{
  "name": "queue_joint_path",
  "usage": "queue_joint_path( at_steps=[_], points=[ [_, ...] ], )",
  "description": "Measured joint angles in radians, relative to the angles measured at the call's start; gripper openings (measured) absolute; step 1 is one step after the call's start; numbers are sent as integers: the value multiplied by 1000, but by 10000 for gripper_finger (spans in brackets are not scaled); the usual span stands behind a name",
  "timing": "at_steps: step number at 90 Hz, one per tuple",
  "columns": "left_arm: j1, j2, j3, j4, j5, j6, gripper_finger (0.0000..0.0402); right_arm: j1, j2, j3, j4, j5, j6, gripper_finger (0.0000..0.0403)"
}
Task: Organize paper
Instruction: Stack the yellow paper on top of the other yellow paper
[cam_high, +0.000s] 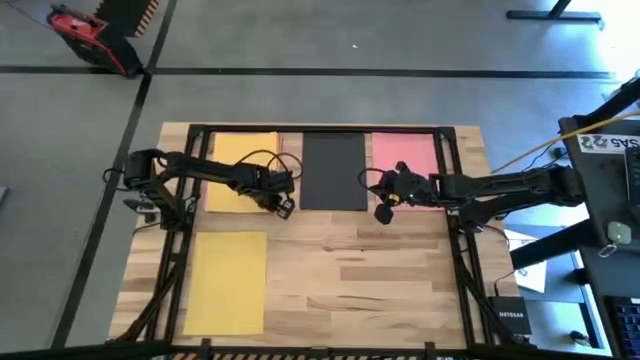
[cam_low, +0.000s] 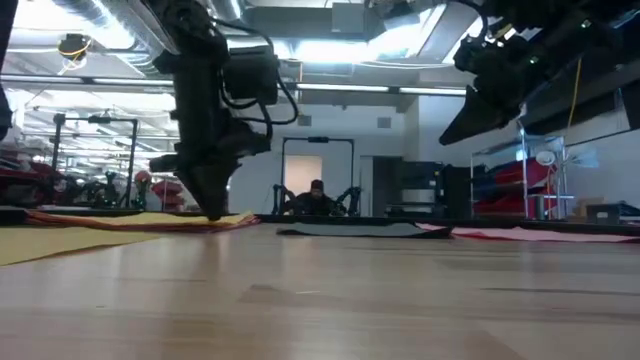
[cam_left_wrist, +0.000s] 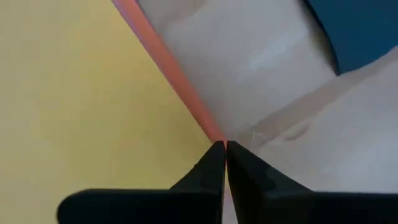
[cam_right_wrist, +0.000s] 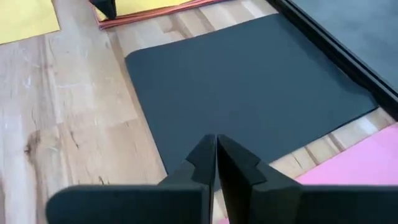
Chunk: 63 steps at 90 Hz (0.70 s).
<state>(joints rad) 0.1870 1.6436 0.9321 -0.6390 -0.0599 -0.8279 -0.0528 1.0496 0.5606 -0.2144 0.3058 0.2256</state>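
Three papers lie in a row along the far side of the wooden counter (cam_high: 350, 260). On the left is a yellow sheet (cam_high: 240, 170) with an orange sheet (cam_left_wrist: 180, 74) peeking out from under its edge. In the middle is a black sheet (cam_high: 333, 170). On the right is a pink sheet (cam_high: 402, 160). One more yellow sheet (cam_high: 226, 282) lies alone near the front left of the counter, well apart from the others.

The left gripper (cam_high: 280, 203) is down at the near right corner of the yellow and orange sheets. Its fingers (cam_left_wrist: 205, 174) are pressed together right at that corner. The right gripper (cam_high: 384, 212) hangs above the counter between the black and pink sheets. Its fingers (cam_right_wrist: 199, 162) are pressed together too and hold nothing.
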Motion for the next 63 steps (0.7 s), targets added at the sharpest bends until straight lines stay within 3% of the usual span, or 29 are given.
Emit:
queue_joint_path(
  at_steps=[17,48,63],
  points=[
    [0,0,0,-10,67,-3,12,0,0,0,-1,0,-1,5],
    [1,-1,1,4,71,-10,69,0,0,0,-3,0,-1,5],
    [12,-1,1,23,83,92,74,0,0,0,-3,0,-3,5]
  ],
)
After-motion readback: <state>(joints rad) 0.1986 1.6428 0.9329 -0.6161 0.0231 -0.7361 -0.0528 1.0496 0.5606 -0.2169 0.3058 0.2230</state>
